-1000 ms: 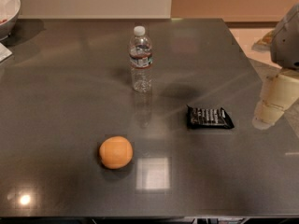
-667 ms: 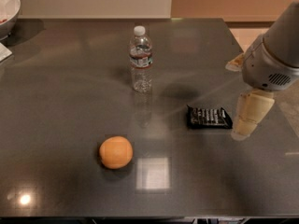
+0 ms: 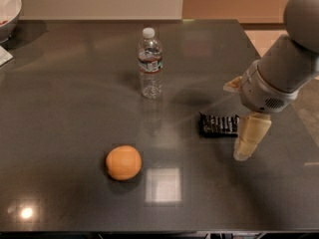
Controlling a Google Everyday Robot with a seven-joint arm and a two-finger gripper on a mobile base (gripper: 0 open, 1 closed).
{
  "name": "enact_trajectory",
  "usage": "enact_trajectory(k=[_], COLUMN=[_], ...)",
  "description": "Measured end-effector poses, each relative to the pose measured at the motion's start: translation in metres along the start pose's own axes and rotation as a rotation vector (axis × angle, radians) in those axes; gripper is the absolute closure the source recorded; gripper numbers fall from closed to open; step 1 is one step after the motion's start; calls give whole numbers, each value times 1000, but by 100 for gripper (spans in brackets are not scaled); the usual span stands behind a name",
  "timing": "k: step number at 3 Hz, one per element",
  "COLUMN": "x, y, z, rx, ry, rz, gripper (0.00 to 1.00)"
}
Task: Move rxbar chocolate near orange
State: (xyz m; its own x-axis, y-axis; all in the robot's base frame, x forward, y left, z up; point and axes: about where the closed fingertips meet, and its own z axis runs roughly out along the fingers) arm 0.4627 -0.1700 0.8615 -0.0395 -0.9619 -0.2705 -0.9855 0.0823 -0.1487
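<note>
Far back-left corner of the desk (image 3: 65, 113): a white rounded bowl (image 3: 10, 9), cut off by the frame, w/ something reddish inside – can't tell what. A white flat scrap (image 3: 4, 56) lies at the left edge just in front of it. Desk top is dark grey, smooth and glossy, w/ light patches reflected near the front edge.

The orange (image 3: 123, 162) – round, matte – sits left of ctr toward the front edge, alone. A water bottle (image 3: 150, 63), clear ribbed plastic w/ white cap and label band, stands upright toward the back edge, approx. mid-width; contents look clear.

The rxbar chocolate (image 3: 219, 125), flat black rectangle w/ rows of white lettering, lies flat toward the right edge, well apart from the orange.

The gripper (image 3: 247, 139), cream-coloured, hangs pointing down at the bar's right end, overlapping it in view; it is open, but contact can't be judged. Above it the grey rounded arm (image 3: 286, 68) slants in from the back-right corner.
</note>
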Motion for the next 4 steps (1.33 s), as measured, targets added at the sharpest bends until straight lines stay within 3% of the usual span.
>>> enact_trajectory(k=[2, 4], x=[4, 11], y=[1, -9], z=[22, 29], rx=[-47, -77], ry=[4, 15], rz=[-19, -7], gripper=[0, 41])
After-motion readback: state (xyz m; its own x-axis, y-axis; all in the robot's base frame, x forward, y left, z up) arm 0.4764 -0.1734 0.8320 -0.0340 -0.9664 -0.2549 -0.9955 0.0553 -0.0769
